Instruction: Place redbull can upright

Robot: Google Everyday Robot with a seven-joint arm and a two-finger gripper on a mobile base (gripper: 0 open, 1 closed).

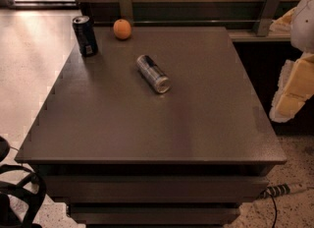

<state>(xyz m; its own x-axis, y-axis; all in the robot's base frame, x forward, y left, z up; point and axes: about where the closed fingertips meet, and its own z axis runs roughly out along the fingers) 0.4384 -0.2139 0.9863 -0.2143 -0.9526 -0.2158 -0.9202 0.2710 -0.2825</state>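
Desk: dark top, seen from the front edge.

Redbull can: lies on its side, a little behind the middle of the desk and nearer the back edge than the front. Its long axis runs diagonally; one silver end points toward the front-right corner, the other toward the back-left corner. Nothing touches it. Whether it is opened or full: cannot tell.

Soda can: dark, wider, upright at the back-left corner, close to the left edge. Contents not visible.

Orange: near the back edge, just right of the soda can, apart from it.

Gripper: pale, off the right edge of the desk toward the back-right corner, above the floor, well apart from the redbull can. Holds nothing visible. Its fingers are apart.

Power strip: on the floor below the front-right corner.
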